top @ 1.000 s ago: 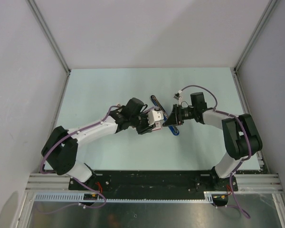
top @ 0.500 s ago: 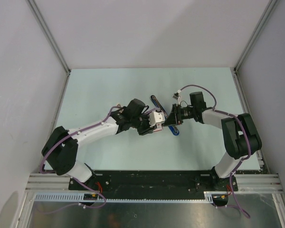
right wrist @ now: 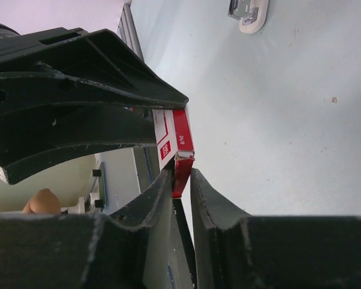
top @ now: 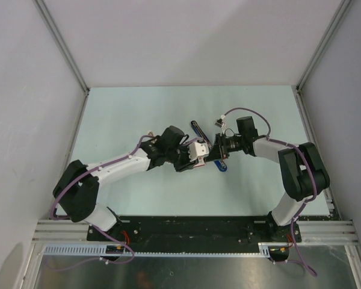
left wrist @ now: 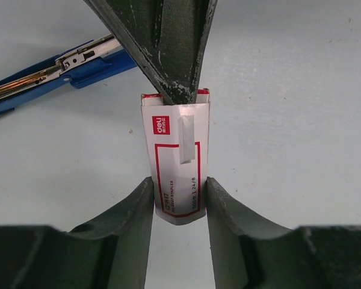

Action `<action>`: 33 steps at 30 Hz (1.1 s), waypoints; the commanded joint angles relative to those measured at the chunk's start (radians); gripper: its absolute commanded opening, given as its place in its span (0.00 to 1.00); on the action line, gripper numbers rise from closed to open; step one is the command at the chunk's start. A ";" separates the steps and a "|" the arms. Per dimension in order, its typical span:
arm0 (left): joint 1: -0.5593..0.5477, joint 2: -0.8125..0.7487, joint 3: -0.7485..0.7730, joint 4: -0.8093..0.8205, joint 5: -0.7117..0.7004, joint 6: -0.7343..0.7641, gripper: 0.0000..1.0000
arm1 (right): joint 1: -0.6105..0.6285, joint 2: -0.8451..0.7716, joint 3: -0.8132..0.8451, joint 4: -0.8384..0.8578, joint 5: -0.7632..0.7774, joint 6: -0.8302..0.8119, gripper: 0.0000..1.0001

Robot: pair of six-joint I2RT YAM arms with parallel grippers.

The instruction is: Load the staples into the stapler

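I work in a lab test cell — plain grey wall panels (top: pixel 186 36) framed by aluminium rails (top: pixel 61 45), a pale tabletop (top: pixel 132 108), my left arm (top: pixel 114 168) and right arm (top: pixel 298 174) bolted to a black base plate (top: pixel 192 226).

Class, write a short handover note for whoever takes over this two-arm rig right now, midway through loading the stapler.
Left gripper: shut on the sides of the small red-and-white cardboard staple box.
Right gripper: pinches the box's far end.
Bright blue stapler: lying open on the pale table, beside the box.
Done: box held between both.
To do: open the box, fill the stapler.
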State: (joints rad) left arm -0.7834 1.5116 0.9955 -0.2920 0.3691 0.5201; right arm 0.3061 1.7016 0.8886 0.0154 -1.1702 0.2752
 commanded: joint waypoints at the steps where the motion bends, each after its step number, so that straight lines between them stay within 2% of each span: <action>1: -0.006 -0.026 -0.008 0.041 0.000 -0.015 0.42 | 0.006 0.015 0.042 -0.011 -0.028 -0.032 0.20; 6: -0.006 -0.025 -0.016 0.041 -0.007 -0.010 0.42 | -0.002 0.016 0.049 -0.046 -0.029 -0.040 0.11; 17: -0.006 -0.027 -0.037 0.043 -0.023 -0.006 0.42 | -0.020 0.011 0.052 -0.058 -0.028 -0.052 0.01; 33: -0.006 -0.084 -0.101 0.042 -0.060 0.007 0.43 | -0.042 0.012 0.051 -0.097 0.020 -0.100 0.00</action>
State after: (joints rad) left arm -0.7853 1.4765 0.9184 -0.2440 0.3241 0.5232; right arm 0.2726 1.7103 0.9058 -0.0658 -1.1633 0.2070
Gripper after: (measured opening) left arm 0.429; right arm 0.010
